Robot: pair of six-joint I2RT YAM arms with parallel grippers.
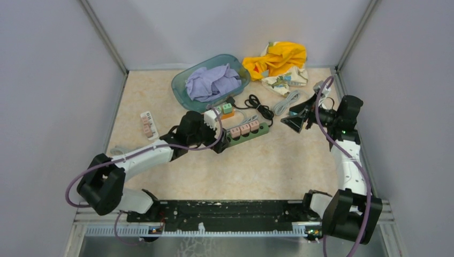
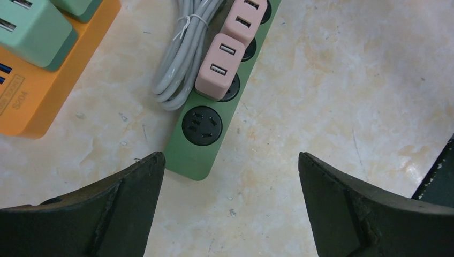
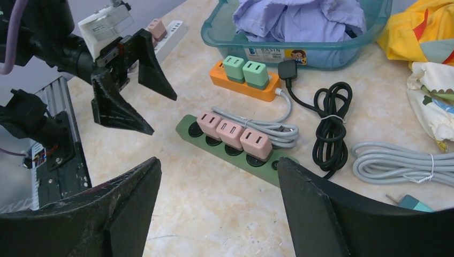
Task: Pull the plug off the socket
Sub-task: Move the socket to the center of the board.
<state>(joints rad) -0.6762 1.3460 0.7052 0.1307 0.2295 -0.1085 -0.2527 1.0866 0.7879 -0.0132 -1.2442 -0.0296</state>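
Top view: the green strip (image 1: 247, 134) lies mid-counter (image 1: 267, 171) with three pink plugs (image 1: 244, 129) seated in it. The left end effector (image 1: 220, 140) hangs at the strip's left end, and the right end effector (image 1: 292, 116) sits well apart to the right.

Left wrist: the jaws stand wide and hold nothing. The strip's end lies between them, with a bare socket (image 2: 202, 125) just before the nearest plug.

Right wrist: the jaws are spread and hold nothing. The strip and plugs lie beyond them.

A translucent teal plastic basin (image 1: 177, 87) holds a crumpled lavender cloth (image 1: 213, 81). Just in front of the basin lies an orange power strip (image 3: 258, 92) carrying two mint-green adapters (image 3: 245, 69). A coiled black cable (image 3: 332, 126) lies near it, and a crumpled yellow cloth (image 1: 278, 58) lies just right of the basin.
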